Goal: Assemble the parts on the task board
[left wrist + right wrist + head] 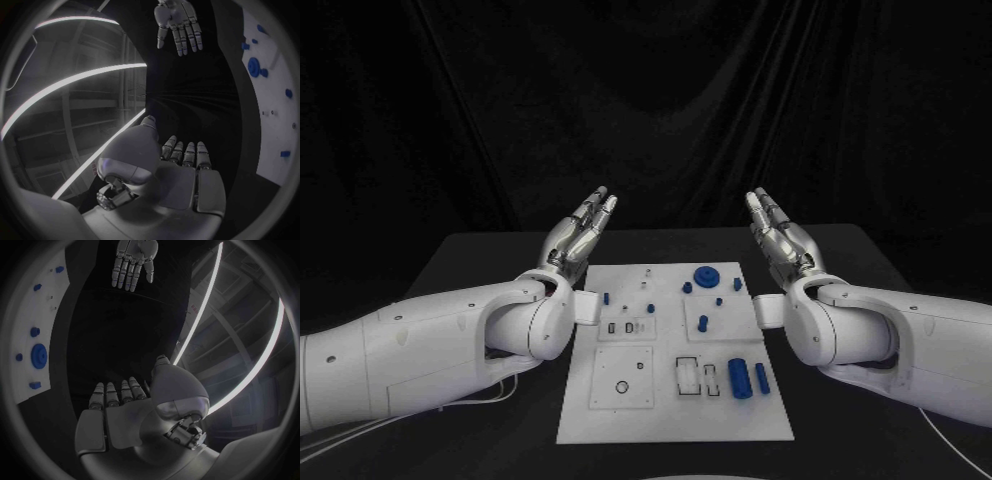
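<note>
Both hands are raised with fingers straight and empty: the left hand (581,232) and the right hand (779,233) face each other, palms inward. The board (668,420) lies on the surface (488,260) between and below them, blue parts (708,276) well apart from either hand.

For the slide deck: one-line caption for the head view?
Both hands, left hand and right hand, raised open above the task board, blue parts untouched.
</note>
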Controlling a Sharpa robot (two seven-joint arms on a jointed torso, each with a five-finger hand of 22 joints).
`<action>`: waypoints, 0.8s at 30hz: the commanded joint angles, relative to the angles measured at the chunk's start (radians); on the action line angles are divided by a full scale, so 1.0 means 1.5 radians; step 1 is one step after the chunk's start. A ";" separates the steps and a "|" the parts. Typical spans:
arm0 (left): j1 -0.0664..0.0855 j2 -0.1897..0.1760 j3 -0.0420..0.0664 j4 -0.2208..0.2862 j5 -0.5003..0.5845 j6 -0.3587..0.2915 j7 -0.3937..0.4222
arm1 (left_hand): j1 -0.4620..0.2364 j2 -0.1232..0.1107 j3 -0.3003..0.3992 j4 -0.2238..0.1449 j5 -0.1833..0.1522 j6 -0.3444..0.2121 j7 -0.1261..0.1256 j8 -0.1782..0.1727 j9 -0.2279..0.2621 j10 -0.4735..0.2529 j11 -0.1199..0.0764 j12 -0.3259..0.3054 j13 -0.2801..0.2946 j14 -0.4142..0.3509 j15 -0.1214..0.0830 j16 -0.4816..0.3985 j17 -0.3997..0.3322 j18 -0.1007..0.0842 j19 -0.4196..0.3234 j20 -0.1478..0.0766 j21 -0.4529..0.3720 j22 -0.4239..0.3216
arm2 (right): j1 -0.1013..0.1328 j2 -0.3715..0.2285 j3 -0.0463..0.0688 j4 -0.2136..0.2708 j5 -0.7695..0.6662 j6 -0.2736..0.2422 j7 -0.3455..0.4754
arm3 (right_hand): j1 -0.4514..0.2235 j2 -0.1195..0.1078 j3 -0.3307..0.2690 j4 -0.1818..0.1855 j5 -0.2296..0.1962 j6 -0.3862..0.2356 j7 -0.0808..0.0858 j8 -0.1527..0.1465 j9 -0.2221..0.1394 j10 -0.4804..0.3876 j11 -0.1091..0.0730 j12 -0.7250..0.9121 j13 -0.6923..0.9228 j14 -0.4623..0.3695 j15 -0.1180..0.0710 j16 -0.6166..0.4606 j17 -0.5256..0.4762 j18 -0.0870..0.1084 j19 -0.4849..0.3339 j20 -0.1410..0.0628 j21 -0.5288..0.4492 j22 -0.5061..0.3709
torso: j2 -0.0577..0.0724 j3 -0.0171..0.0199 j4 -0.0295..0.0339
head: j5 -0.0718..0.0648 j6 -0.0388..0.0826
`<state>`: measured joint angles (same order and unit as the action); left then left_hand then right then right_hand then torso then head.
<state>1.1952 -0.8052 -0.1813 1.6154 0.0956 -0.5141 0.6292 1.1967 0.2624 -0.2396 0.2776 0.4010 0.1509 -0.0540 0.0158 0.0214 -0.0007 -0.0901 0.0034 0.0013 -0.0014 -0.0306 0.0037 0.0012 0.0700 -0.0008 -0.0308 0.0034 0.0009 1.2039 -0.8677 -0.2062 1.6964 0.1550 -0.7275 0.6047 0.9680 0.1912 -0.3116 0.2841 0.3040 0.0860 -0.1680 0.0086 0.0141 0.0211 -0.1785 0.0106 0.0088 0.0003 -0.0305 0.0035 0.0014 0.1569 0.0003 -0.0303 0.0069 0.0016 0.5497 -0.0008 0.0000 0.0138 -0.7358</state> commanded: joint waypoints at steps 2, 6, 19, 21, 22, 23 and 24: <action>0.016 -0.002 -0.013 0.008 0.055 0.119 0.105 | 0.029 0.005 -0.004 0.009 0.010 0.007 -0.001 0.005 0.001 0.000 -0.006 -0.002 -0.001 0.001 -0.061 -0.002 -0.001 0.005 0.001 -0.056 -0.002 -0.001 | 0.001 -0.001 0.000 0.003 0.028 0.018 0.027 | 0.034 0.001 -0.013 0.004 0.008 0.005 -0.007 0.005 0.002 0.003 0.049 0.014 0.003 0.000 -0.067 -0.002 -0.001 -0.014 0.000 -0.024 -0.005 -0.001 | 0.000 -0.0002 0.0001 | 0.000 -0.001; 0.021 -0.003 -0.020 0.010 0.061 0.133 0.114 | 0.033 0.005 -0.003 0.009 0.011 0.005 -0.003 0.004 0.001 0.000 -0.007 -0.002 -0.001 0.001 -0.057 -0.002 -0.001 0.005 0.001 -0.052 -0.002 -0.001 | 0.001 -0.001 0.000 0.003 0.028 0.018 0.027 | 0.045 -0.005 -0.012 0.004 0.008 0.009 0.001 0.006 0.002 0.005 0.068 0.021 0.004 0.000 -0.043 -0.002 -0.001 -0.017 0.000 -0.003 -0.005 -0.001 | 0.000 -0.0002 0.0001 | 0.000 -0.001; 0.011 -0.024 -0.020 -0.005 0.045 0.151 0.111 | 0.064 0.011 0.001 0.010 0.030 0.030 0.023 0.008 0.004 0.000 0.023 -0.002 -0.001 0.001 0.049 -0.002 -0.001 0.045 0.004 0.137 0.001 0.002 | 0.016 -0.004 0.000 -0.033 -0.068 0.032 -0.016 | 0.145 -0.039 0.015 -0.012 0.089 0.090 0.108 0.020 0.014 0.105 0.205 0.149 0.029 0.124 0.145 0.101 0.035 -0.010 0.166 0.191 0.100 0.061 | 0.000 -0.0004 0.0005 | 0.008 -0.082; 0.013 -0.031 -0.020 -0.006 0.036 0.149 0.107 | 0.103 0.001 0.009 0.009 0.064 0.061 0.048 0.015 0.008 0.030 0.084 0.013 0.009 0.027 0.117 0.030 0.015 0.072 0.058 0.199 0.043 0.028 | 0.028 -0.003 0.000 -0.041 -0.081 0.021 -0.031 | 0.178 -0.054 0.020 -0.007 0.131 0.126 0.133 0.026 0.019 0.179 0.236 0.216 0.037 0.284 0.168 0.210 0.063 -0.008 0.324 0.213 0.186 0.101 | 0.000 -0.0004 -0.0002 | 0.010 -0.086; 0.014 -0.035 -0.020 -0.007 0.031 0.148 0.106 | 0.112 -0.002 0.009 0.011 0.071 0.087 0.045 0.021 0.011 0.089 0.130 0.064 0.028 0.069 0.128 0.076 0.028 0.074 0.105 0.208 0.072 0.042 | 0.035 -0.003 0.000 -0.045 -0.088 0.017 -0.040 | 0.201 -0.059 0.026 -0.015 0.153 0.169 0.149 0.036 0.026 0.212 0.249 0.243 0.042 0.349 0.175 0.245 0.073 -0.015 0.364 0.212 0.206 0.109 | 0.000 -0.0003 0.0001 | 0.009 -0.090; 0.015 -0.037 -0.020 -0.008 0.025 0.147 0.105 | 0.114 -0.003 0.008 0.010 0.073 0.095 0.045 0.023 0.012 0.095 0.148 0.078 0.031 0.084 0.128 0.091 0.031 0.074 0.118 0.210 0.079 0.045 | 0.040 -0.003 0.000 -0.048 -0.094 0.016 -0.048 | 0.203 -0.059 0.027 -0.014 0.154 0.182 0.153 0.039 0.028 0.222 0.250 0.251 0.042 0.363 0.174 0.251 0.074 -0.015 0.376 0.212 0.212 0.111 | 0.000 -0.0002 0.0005 | 0.009 -0.091; 0.016 -0.041 -0.020 -0.009 0.017 0.146 0.104 | 0.116 -0.004 0.008 0.010 0.076 0.098 0.047 0.024 0.012 0.098 0.158 0.091 0.032 0.097 0.129 0.106 0.033 0.074 0.127 0.210 0.084 0.046 | 0.048 -0.003 0.000 -0.052 -0.106 0.015 -0.061 | 0.221 -0.063 0.031 -0.014 0.166 0.245 0.181 0.053 0.038 0.276 0.264 0.288 0.045 0.432 0.167 0.278 0.078 -0.009 0.436 0.212 0.241 0.121 | 0.000 -0.0001 0.0008 | 0.010 -0.091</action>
<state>1.2139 -0.8647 -0.2132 1.6027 0.1579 -0.3092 0.6726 1.3641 0.2548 -0.2295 0.2924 0.5126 0.2929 0.0165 0.0499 0.0396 0.1380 0.1308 0.1285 0.0467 0.1330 0.1612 0.1506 0.0476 0.1710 0.1771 0.2813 0.1211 0.0669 1.2679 -0.8716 -0.2077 1.6240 0.0798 -0.6777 0.5827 1.1742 0.1327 -0.2963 0.2718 0.4306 0.2288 -0.0226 0.0408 0.0364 0.1927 0.0947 0.2320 0.0477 0.2568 0.1366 0.1885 0.0587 0.1392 0.2805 0.1992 0.1654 0.0889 0.5501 -0.0013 0.0002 0.0271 -0.8671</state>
